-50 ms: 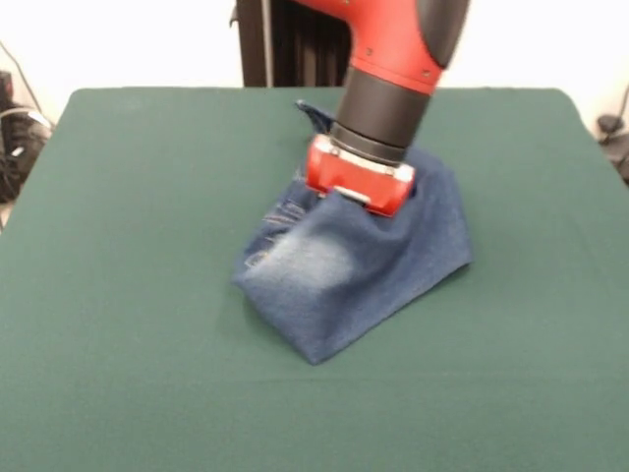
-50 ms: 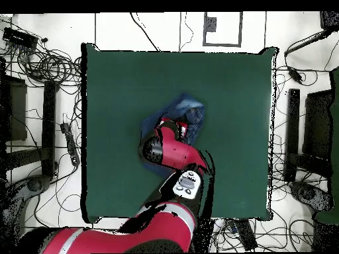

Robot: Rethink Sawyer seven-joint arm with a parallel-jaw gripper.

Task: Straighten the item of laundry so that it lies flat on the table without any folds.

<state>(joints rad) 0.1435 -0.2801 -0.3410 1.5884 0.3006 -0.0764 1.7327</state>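
Near the middle of the table (image 1: 118, 324), a little toward two o'clock in the front view, the jeans (image 1: 359, 280) stand up in a soft tent, peaked under the gripper (image 1: 359, 187), which hangs right at the peak. Its fingers are buried in the cloth, pinching it. The denim looks light and limp but grippy on felt, likely dragging rather than sliding; the hem corner at six o'clock seems the best hold.

A glossy red arm (image 1: 398, 39) with a black cylindrical wrist, ending in a boxy red hand (image 1: 359, 182).
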